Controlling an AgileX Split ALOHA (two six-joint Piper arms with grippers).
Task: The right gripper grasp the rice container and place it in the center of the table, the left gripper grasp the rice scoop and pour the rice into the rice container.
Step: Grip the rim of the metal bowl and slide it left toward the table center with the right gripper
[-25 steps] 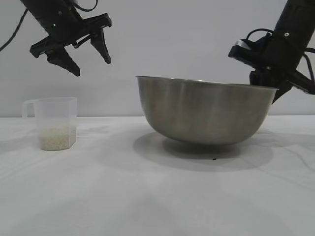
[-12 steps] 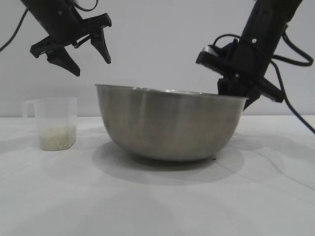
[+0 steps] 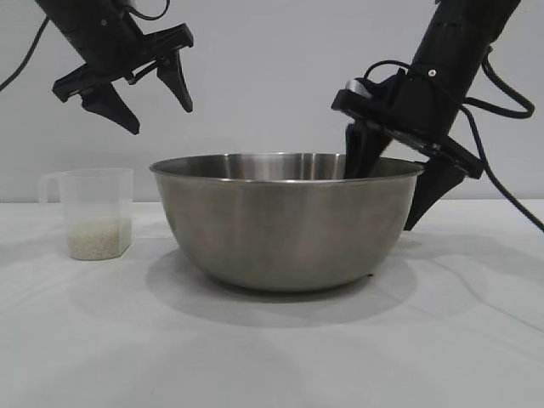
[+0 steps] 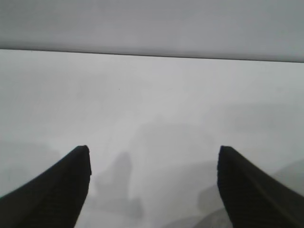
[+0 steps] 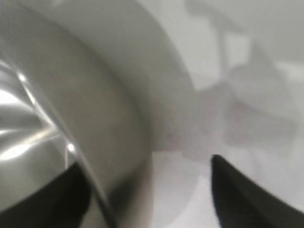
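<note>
In the exterior view, the rice container (image 3: 287,223) is sitting flat on the table (image 3: 272,348), roughly at its middle, so the first half of the task looks done. The right gripper (image 3: 389,174) is straddling the bowl's rim on the right side with its jaws spread wide, one finger reaching down inside the bowl and the other hanging outside the wall; it is gripping nothing. What the bowl is holding cannot be seen from this level angle. The rice scoop (image 3: 96,212) is standing upright near the table's left edge, well apart from the bowl, with the rice (image 3: 99,239) filling only its lowest part. The left gripper (image 3: 143,95) is hanging in the air above the scoop, jaws parted and empty, not touching it. Judging from this, the whole second half is left: grasping the scoop, carrying it across and tipping the grains into the bowl.

In the left wrist view, the left gripper's fingertips (image 4: 61,185) are standing well apart over bare white table, with nothing between them; neither the scoop nor the bowl is showing here.

In the right wrist view, the bowl's steel wall and thin rim (image 5: 71,142) are running between the right gripper's two spread fingers (image 5: 247,194), one dark tip lying over the shiny inside and the other over the table outside. The part of the bowl's interior that is showing is bare metal with no grains visible.
</note>
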